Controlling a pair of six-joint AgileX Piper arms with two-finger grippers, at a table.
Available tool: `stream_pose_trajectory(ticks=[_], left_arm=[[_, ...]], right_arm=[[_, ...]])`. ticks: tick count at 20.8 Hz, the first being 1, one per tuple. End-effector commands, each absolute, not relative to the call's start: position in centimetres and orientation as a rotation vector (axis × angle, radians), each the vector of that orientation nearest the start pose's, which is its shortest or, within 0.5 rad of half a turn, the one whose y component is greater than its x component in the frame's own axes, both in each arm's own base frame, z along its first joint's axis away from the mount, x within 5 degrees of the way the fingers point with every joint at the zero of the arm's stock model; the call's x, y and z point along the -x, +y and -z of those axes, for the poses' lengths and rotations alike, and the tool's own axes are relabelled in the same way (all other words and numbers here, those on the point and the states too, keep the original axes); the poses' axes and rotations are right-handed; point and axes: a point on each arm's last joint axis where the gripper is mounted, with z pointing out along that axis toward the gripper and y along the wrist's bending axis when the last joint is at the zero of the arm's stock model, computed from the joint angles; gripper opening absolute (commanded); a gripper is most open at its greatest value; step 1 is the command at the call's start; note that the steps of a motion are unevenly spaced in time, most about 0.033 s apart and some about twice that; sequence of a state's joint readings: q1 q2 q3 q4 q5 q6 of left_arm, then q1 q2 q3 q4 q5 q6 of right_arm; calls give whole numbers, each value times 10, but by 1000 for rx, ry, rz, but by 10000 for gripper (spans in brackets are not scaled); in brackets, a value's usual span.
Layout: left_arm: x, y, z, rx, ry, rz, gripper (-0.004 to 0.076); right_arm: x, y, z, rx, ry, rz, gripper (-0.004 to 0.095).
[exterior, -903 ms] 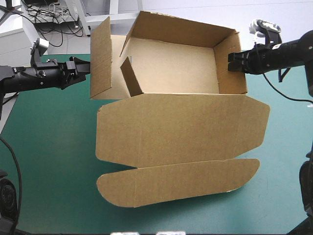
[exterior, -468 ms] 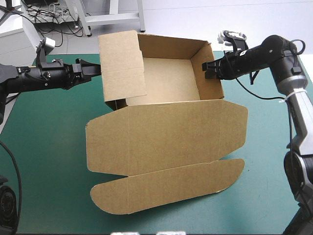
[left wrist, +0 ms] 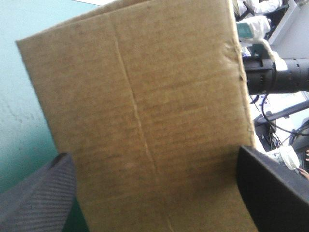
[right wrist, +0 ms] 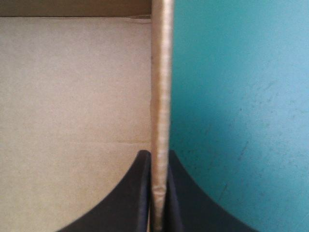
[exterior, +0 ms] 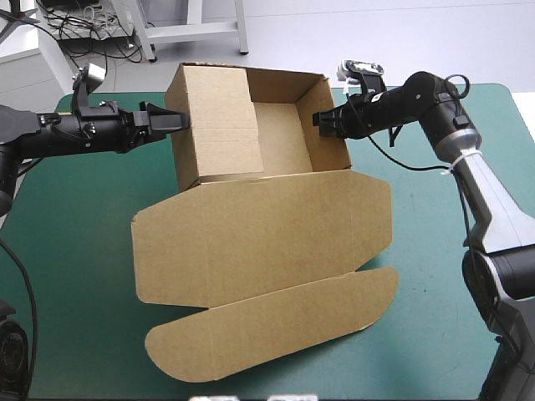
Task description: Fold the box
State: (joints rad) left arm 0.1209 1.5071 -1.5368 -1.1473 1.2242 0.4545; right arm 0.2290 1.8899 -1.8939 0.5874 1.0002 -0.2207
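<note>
The right gripper (right wrist: 160, 157) is clamped on the upright right wall of the box (exterior: 259, 234), with the board's edge pinched between its black fingers. The left gripper (exterior: 174, 122) stands wide apart. A raised brown flap (left wrist: 145, 121) fills the gap ahead of its fingers, and it probably touches them, though that is hard to confirm. On the teal-green table (exterior: 75, 251), the lid lies flat toward the near edge. The open tray sits beyond it by the far edge.
</note>
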Motion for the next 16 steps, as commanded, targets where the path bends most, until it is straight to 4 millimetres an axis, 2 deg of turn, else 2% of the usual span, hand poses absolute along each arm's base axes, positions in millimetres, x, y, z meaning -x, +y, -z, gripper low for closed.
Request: stream_pose_trajectory(ticks=[1, 4, 9, 12, 16], left_arm=[[-287, -60, -451, -316, 2060, 1308, 632], [-285, -68, -449, -352, 2080, 1299, 632], [-286, -67, -445, -365, 2115, 1248, 609], [-287, -61, -434, -355, 2227, 1109, 542], [-290, -48, -419, -294, 2390, 881, 499]], right_arm=[[-394, 154, -398, 345, 2228, -846, 0], [-394, 163, -397, 366, 2213, -794, 0], [-394, 164, -397, 350, 2221, -787, 0], [-392, 170, -397, 336, 2221, -809, 0], [-380, 198, -399, 397, 2202, -844, 0]])
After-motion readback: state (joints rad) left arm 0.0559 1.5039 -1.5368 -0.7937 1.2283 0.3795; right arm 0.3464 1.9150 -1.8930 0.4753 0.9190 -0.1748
